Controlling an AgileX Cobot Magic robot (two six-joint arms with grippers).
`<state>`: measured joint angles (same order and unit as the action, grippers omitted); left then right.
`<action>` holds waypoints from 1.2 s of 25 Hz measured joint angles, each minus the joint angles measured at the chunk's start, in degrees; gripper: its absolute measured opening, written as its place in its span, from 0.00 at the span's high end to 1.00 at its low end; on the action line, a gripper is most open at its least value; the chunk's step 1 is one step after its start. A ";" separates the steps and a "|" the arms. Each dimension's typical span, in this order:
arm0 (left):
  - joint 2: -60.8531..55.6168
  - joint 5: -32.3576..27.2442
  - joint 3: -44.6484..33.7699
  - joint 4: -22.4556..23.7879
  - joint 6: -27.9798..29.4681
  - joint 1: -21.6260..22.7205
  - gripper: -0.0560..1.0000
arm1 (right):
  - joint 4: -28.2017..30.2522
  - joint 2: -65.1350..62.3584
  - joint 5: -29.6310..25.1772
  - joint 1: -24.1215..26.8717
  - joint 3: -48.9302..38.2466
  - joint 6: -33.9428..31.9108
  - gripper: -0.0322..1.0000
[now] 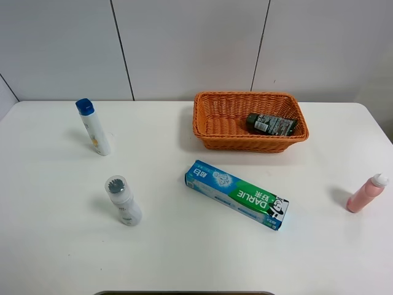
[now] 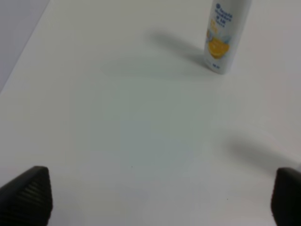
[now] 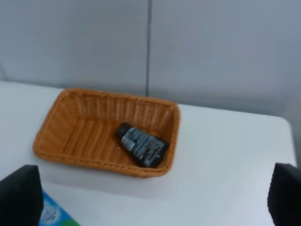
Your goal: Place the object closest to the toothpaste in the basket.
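Note:
The blue and green toothpaste box lies flat in the middle of the white table. The orange wicker basket stands behind it and holds a dark tube. Neither arm shows in the exterior high view. My left gripper is open and empty above bare table, with a white bottle ahead of it. My right gripper is open and empty, facing the basket with the dark tube inside. A corner of the toothpaste box shows by one fingertip.
A white bottle with a blue cap stands at the back left. A white bottle with a grey cap stands at the front left. A pink bottle stands near the right edge. A grey panelled wall is behind the table.

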<state>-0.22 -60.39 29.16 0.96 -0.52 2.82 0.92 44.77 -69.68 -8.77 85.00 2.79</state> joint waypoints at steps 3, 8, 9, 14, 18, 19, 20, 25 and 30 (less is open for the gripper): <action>0.00 0.00 0.00 0.00 0.00 0.00 0.06 | 0.19 -4.03 0.00 2.52 0.05 0.23 0.01; 0.00 0.00 0.00 0.00 0.00 0.00 0.06 | 0.19 -10.27 -0.07 2.94 0.11 -0.82 0.01; 0.00 0.00 0.00 0.00 0.00 0.00 0.06 | 0.25 -11.46 -0.06 2.94 0.11 -1.23 0.01; 0.00 0.00 0.00 0.00 0.00 0.00 0.06 | 0.36 -17.93 -0.01 2.94 -4.71 -3.45 0.01; 0.00 0.00 0.00 0.00 0.00 0.00 0.06 | 0.50 -24.77 -0.06 2.94 -14.98 -5.05 0.01; 0.00 0.00 0.00 0.00 0.00 0.00 0.06 | 0.66 -26.46 -0.11 2.94 -17.91 -5.40 0.01; 0.00 0.00 0.00 0.00 0.00 0.00 0.06 | 0.94 -27.83 -0.11 2.94 -20.35 -5.63 0.01; 0.00 0.00 0.00 0.00 0.00 0.00 0.06 | 3.14 -34.31 -0.23 2.94 -32.82 -6.67 0.01; 0.00 0.00 0.00 0.00 0.00 0.00 0.06 | 3.73 -37.69 0.75 4.31 -41.13 -6.87 0.01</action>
<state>-0.22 -60.39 29.16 0.96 -0.52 2.82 4.65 7.08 -68.93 -4.46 43.88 -4.08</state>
